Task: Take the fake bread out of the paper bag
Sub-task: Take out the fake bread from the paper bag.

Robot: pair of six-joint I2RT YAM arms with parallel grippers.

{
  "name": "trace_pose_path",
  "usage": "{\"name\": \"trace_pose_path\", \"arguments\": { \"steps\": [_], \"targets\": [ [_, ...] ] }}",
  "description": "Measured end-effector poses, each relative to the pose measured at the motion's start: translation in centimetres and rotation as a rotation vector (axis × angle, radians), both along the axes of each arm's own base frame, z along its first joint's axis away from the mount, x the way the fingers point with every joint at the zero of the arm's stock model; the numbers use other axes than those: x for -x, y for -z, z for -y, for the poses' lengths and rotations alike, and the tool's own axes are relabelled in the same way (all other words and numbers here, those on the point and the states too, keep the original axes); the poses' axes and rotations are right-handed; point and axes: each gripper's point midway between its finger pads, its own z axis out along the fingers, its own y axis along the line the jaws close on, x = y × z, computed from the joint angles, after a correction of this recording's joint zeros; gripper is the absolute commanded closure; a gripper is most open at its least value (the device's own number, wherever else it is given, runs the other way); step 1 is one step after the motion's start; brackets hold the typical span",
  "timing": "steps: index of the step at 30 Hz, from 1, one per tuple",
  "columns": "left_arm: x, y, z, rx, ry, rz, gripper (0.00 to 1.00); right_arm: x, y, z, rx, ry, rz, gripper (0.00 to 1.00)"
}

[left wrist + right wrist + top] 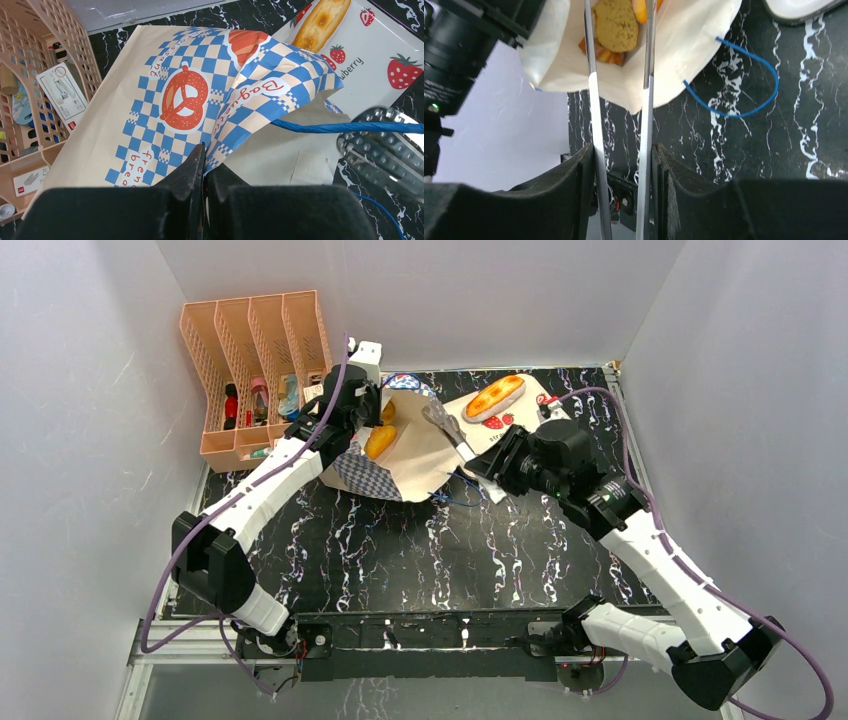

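The paper bag [405,455] lies on its side near the far edge of the counter [400,550], with its white-lined mouth turned to the right. The right wrist view looks inside. It shows a brown toast-like slice [616,20] lying over orange-golden pieces [606,54] (how many cannot be told). The long glazed loaf [495,397] is out of the bag, on a white tray [532,392] just beyond the mouth, by the far edge. A peach file rack [250,360] in the far left corner holds small bottles and packets.

Only the left wrist view shows the printing. "Baguette", "Croissant" and "french brea" run over blue-and-white checks around a red pretzel [185,97]. The tray carries strawberries and the letters "berry".

The left end effector [204,162] is closed on the bag's checkered edge. The right end effector [621,162] is clamped on metal tongs [594,100], whose two arms point toward the bag's mouth with the slice showing between them. A blue cord handle [744,95] lies loose on the counter.
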Motion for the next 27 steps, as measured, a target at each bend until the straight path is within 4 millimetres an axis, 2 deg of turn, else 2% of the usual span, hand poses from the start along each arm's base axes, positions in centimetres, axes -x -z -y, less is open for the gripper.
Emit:
{"name": "trace_pose_path", "arguments": {
  "steps": [4, 7, 12, 16, 27],
  "targets": [
    [-0.1, 0.2, 0.2, -0.001, 0.003, -0.002, 1.00, 1.9, 1.2, -1.1, -0.002, -0.049, -0.032, 0.71],
    [-0.2, 0.2, 0.4, 0.000, 0.005, 0.000, 1.00, 3.0, 3.1, -1.9, 0.007, -0.080, -0.080, 0.71],
    [-0.1, 0.2, 0.6, -0.001, 0.014, 0.001, 1.00, 3.8, 6.0, -3.4, 0.034, -0.120, -0.141, 0.71],
    [0.1, 0.3, 0.9, -0.002, 0.033, -0.003, 1.00, 3.0, 7.8, -4.7, 0.045, -0.131, -0.165, 0.71],
    [1.1, 1.0, 1.3, -0.026, 0.089, -0.049, 1.00, -1.6, 11.5, -8.6, 0.035, -0.128, -0.157, 0.71]
  ]
}}
